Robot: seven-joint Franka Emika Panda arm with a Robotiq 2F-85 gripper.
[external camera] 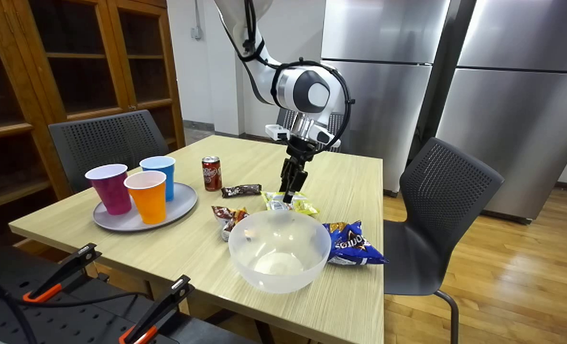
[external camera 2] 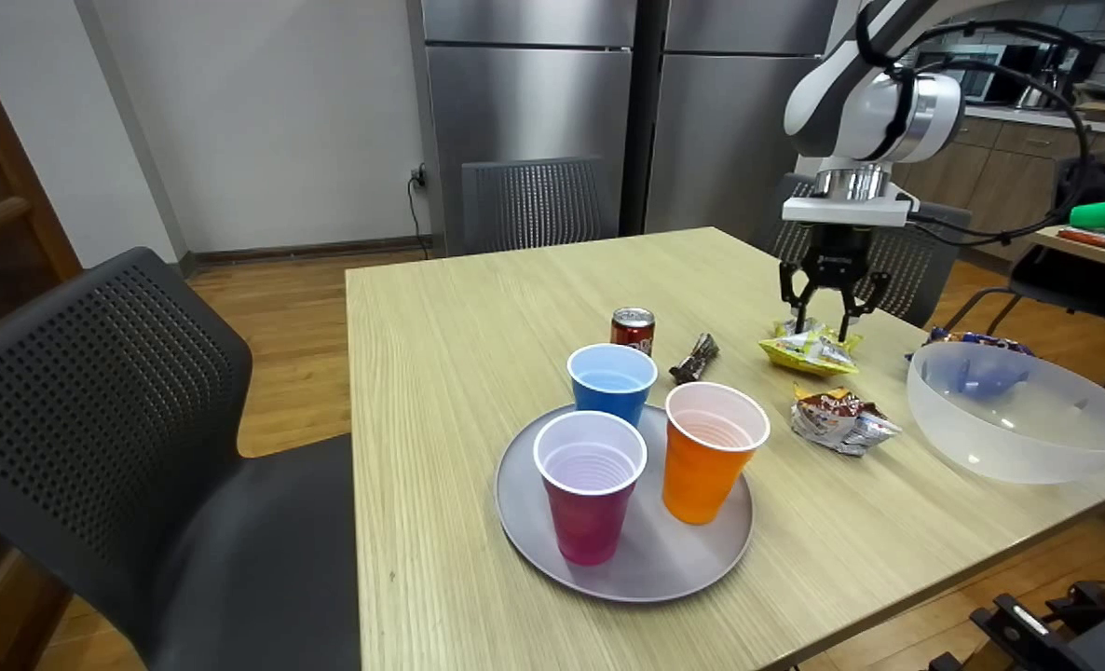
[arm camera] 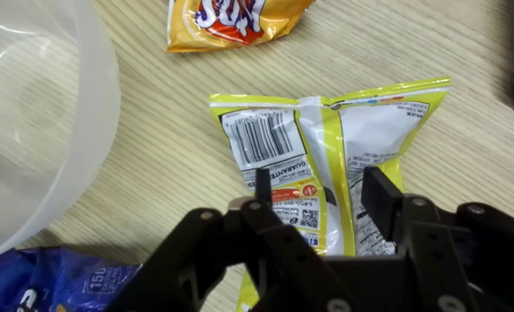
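Beneath my gripper [arm camera: 317, 186] lies a yellow snack bag [arm camera: 263, 138], its printed back with a barcode facing up. The two dark fingers stand apart over the bag, one near its left edge and one toward its right; part of the bag shows between them. Firm contact with the bag cannot be made out. In both exterior views, the gripper [external camera: 287, 196] points down with its tips at the yellow bag [external camera 2: 809, 356]. The gripper's body hides the lower part of the bag in the wrist view.
A frosted bowl [external camera: 279, 282] stands close by, with a blue chip bag [external camera: 353, 243] beside it. Around the yellow bag lie an orange-brown packet [external camera 2: 841, 419] and a dark wrapped bar [external camera 2: 695, 359]. A soda can [external camera: 212, 173] and a grey plate [external camera 2: 655, 582] bearing three cups stand farther off.
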